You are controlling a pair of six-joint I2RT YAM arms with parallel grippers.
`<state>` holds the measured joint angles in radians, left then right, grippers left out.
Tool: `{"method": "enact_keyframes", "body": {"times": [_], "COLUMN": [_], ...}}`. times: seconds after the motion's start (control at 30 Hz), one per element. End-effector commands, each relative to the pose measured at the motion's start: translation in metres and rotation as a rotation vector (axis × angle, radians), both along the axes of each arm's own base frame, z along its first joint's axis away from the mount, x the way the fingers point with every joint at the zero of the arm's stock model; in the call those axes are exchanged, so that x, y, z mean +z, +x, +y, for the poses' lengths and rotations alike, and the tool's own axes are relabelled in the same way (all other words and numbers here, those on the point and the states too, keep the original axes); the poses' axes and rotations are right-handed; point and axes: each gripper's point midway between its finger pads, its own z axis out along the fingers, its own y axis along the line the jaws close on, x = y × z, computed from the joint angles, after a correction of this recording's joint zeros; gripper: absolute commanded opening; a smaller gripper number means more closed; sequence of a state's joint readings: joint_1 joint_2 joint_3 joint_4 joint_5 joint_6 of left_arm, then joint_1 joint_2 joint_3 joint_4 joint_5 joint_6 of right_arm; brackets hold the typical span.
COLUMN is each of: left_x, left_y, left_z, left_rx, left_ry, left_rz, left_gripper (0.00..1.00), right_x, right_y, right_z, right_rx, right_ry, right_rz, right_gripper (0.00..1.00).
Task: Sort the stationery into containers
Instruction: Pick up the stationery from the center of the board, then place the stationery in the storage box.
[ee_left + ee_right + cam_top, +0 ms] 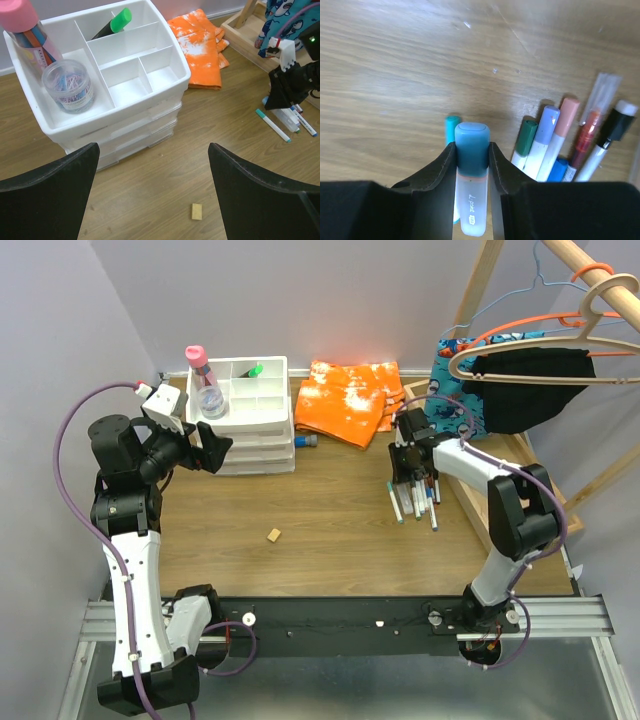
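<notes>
Drawer unit, upper left of the top view: some tray compartments stood free. Left gripper: spread wide, empty. Right gripper: clamped on teal-capped highlighter, centre right among pens. A straight lift seemed advisable, sparing neighbours.

The worktop is brown wood with darker lines. The drawer unit is white all over. In its top tray lies a black marker with a bright green cap. The bottle is clear with a pink cap. A clear jar holds pink and blue clips. The cloth is orange with white splotches. The right end effector is black, and the pen in it is milky white with a teal cap. The other pens have green, pale blue, peach, red and black caps. The little block is tan. The left end effector is black too.
</notes>
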<state>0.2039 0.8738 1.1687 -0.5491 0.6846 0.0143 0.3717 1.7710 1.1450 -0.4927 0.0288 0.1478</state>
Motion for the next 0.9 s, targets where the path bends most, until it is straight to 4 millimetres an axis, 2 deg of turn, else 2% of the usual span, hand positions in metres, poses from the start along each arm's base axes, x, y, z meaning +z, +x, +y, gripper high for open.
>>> {"method": "enact_keyframes", "body": {"times": [0.0, 0.07, 0.1, 0.2, 0.23, 0.3, 0.33, 0.43, 0.47, 0.53, 0.57, 0.6, 0.67, 0.73, 0.8, 0.83, 0.87], "left_x": [0.011, 0.015, 0.017, 0.025, 0.027, 0.034, 0.037, 0.04, 0.039, 0.04, 0.039, 0.04, 0.037, 0.035, 0.031, 0.028, 0.026], "left_y": [-0.002, -0.001, -0.001, 0.0, 0.001, 0.001, 0.0, -0.001, -0.002, -0.004, -0.005, -0.006, -0.007, -0.008, -0.009, -0.008, -0.008], "left_z": [0.004, 0.004, 0.004, 0.008, 0.011, 0.018, 0.021, 0.041, 0.05, 0.06, 0.062, 0.066, 0.067, 0.067, 0.067, 0.067, 0.067], "left_rx": [0.022, 0.022, 0.023, 0.043, 0.062, 0.099, 0.119, 0.232, 0.284, 0.334, 0.347, 0.363, 0.365, 0.362, 0.362, 0.361, 0.36], "left_ry": [0.014, 0.017, 0.019, 0.031, 0.039, 0.051, 0.054, 0.081, 0.092, 0.109, 0.115, 0.126, 0.128, 0.126, 0.127, 0.127, 0.129], "left_rz": [-0.024, -0.035, -0.039, -0.055, -0.06, -0.074, -0.079, -0.077, -0.067, -0.069, -0.063, -0.064, -0.052, -0.043, -0.026, -0.018, -0.009], "left_gripper": [0.99, 0.99, 0.99, 0.99, 0.99, 0.99, 0.99, 0.99, 0.99, 0.99, 0.99, 0.99, 0.99, 0.99, 0.99, 0.99, 0.99], "right_x": [0.094, 0.119, 0.144, 0.188, 0.217, 0.251, 0.286, 0.333, 0.364, 0.386, 0.414, 0.411, 0.43, 0.421, 0.436, 0.42, 0.428], "right_y": [0.011, 0.007, 0.011, 0.012, 0.019, 0.027, 0.031, 0.043, 0.049, 0.052, 0.051, 0.057, 0.061, 0.077, 0.082, 0.094, 0.094], "right_z": [0.052, 0.079, 0.096, 0.137, 0.152, 0.173, 0.184, 0.211, 0.223, 0.239, 0.249, 0.258, 0.271, 0.285, 0.294, 0.303, 0.31], "right_rx": [0.098, 0.164, 0.203, 0.288, 0.311, 0.341, 0.362, 0.404, 0.429, 0.485, 0.513, 0.53, 0.545, 0.53, 0.517, 0.507, 0.512], "right_ry": [0.137, 0.176, 0.229, 0.333, 0.388, 0.459, 0.51, 0.61, 0.66, 0.689, 0.73, 0.726, 0.768, 0.777, 0.822, 0.817, 0.842], "right_rz": [-0.16, -0.199, -0.245, -0.326, -0.38, -0.464, -0.536, -0.663, -0.755, -0.843, -0.939, -0.966, -1.07, -1.096, -1.161, -1.153, -1.193], "right_gripper": [0.27, 0.27, 0.27, 0.27, 0.27, 0.27, 0.27, 0.26, 0.27, 0.26, 0.26, 0.27, 0.27, 0.27, 0.27, 0.26, 0.26]}}
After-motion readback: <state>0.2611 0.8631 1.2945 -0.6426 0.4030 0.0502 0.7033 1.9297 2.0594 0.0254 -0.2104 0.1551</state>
